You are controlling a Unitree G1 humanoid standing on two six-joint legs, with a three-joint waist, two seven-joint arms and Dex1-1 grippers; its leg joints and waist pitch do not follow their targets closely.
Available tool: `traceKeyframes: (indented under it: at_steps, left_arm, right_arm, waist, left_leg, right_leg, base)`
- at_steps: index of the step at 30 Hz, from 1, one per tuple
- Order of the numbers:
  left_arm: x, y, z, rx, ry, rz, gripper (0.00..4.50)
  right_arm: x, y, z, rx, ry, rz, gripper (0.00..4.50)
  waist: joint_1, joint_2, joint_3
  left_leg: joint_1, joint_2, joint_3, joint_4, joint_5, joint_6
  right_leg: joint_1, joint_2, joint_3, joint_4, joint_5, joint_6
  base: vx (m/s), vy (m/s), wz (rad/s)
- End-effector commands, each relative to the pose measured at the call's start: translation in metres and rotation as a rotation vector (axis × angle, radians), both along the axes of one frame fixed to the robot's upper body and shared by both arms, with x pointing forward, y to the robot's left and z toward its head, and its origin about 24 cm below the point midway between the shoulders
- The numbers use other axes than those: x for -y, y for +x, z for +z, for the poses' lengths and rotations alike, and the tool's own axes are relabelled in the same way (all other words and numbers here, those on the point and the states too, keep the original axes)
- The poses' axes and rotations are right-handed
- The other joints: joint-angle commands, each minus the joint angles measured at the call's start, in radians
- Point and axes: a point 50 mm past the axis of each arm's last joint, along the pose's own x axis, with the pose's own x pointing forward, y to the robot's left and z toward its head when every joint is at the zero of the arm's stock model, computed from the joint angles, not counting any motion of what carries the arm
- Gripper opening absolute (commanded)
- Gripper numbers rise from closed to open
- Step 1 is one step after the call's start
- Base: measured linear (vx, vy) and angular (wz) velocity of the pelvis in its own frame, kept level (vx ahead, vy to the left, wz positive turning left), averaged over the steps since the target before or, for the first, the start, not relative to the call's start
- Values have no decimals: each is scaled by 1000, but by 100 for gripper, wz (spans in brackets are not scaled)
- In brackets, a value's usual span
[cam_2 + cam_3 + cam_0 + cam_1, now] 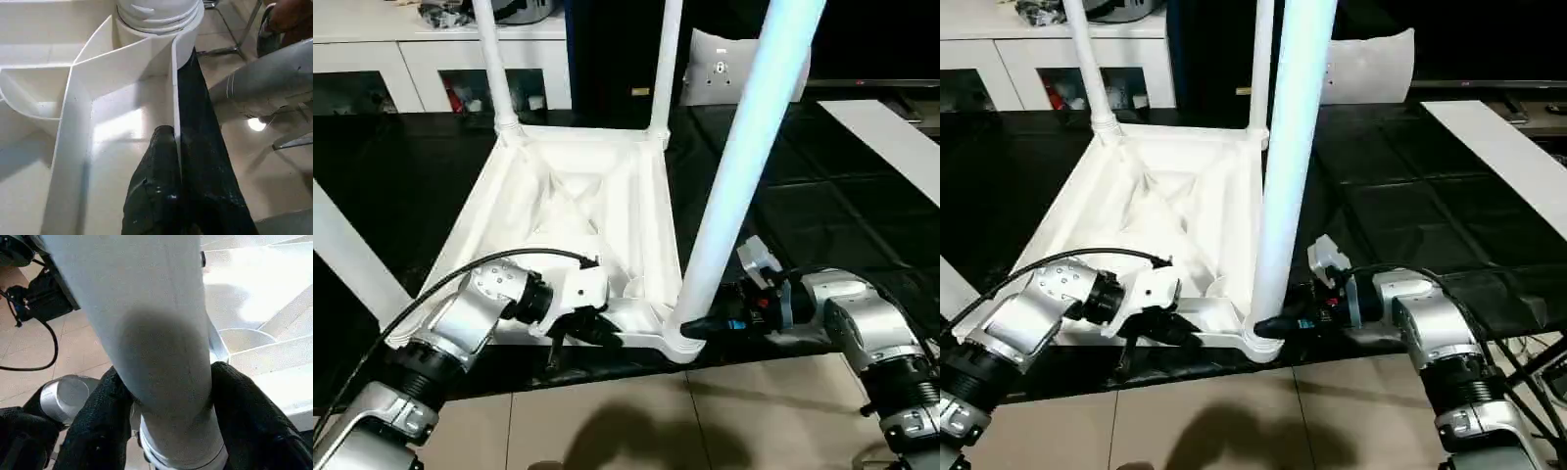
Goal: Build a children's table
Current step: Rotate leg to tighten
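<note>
1. Lying upside down on the black work surface (862, 211), the children's table top (563, 211) shows its ribbed underside; rigid, light plastic, probably slick.
2. Four legs stand in corner sockets: two far ones (494, 59) and two near ones (744, 166); long and top-heavy, best held low by the socket.
3. The right gripper (164, 396) has its fingers on either side of the near right leg's base.
4. The left gripper (168, 166) is clamped on the top's thin near rim wall (174, 88).
5. That rim sits at the surface's front edge, tiled floor (636, 421) below; room lies rightward.
</note>
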Motion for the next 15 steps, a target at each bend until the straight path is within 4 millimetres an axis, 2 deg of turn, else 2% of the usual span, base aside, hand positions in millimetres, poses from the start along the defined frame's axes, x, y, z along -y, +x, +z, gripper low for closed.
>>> traceKeyframes:
  at_steps: [1,6,8,10,11,12,13,14,15]
  left_arm:
    - [9,2,8,35,-14,-44,0]
    - [16,11,10,26,-64,120,0]
    - [24,18,14,46,-101,228,0]
    - [27,23,15,64,-112,288,0]
    - [34,28,17,78,-129,365,0]
    - [35,29,17,79,-133,378,0]
    - [40,31,19,77,-151,422,0]
    - [46,34,21,72,-169,464,0]
    - [51,36,22,67,-182,499,0]
  right_arm:
    - [-3,-2,3,-19,18,54,210]
    - [-16,-7,0,-67,60,26,206]
    - [-27,-4,-5,-57,46,-73,206]
    - [-32,-1,-8,-52,32,-131,206]
    - [-39,7,-11,-52,17,-260,206]
    - [-41,8,-12,-52,15,-282,205]
    - [-46,14,-13,-56,9,-377,204]
    - [-51,20,-13,-61,13,-470,204]
    - [-56,25,-13,-68,22,-547,203]
  waist:
    - [-8,-7,-78]
    - [-7,-13,-74]
    - [-6,-12,-71]
    - [-19,-16,-69]
    - [-23,-14,-68]
    - [-35,-13,-64]
    - [-41,-11,-64]
    - [-60,-12,-64]
    - [-77,-5,-68]
  left_leg:
    - [-1,-5,22,-69,-186,58]
    - [3,-7,24,-68,-196,56]
    - [9,-7,25,-68,-205,50]
    - [2,-16,21,-66,-226,33]
    - [2,-17,21,-65,-230,30]
    - [4,-21,21,-61,-245,24]
    - [6,-24,19,-58,-260,20]
    - [0,-28,16,-54,-282,18]
    - [-2,-25,12,-54,-293,19]
  right_leg:
    - [65,-45,46,-74,-466,-100]
    - [61,-45,44,-82,-509,-84]
    - [55,-45,44,-88,-530,-77]
    - [62,-44,29,-98,-598,-33]
    - [61,-44,27,-101,-607,-24]
    - [55,-41,20,-110,-634,-6]
    - [54,-41,12,-116,-655,6]
    - [60,-39,-2,-125,-678,33]
    - [64,-40,-8,-129,-668,43]
  base:
    - [0,0,0]
    - [0,0,0]
    - [0,0,0]
    - [0,0,0]
    - [0,0,0]
    - [0,0,0]
    - [0,0,0]
    - [0,0,0]
    - [0,0,0]
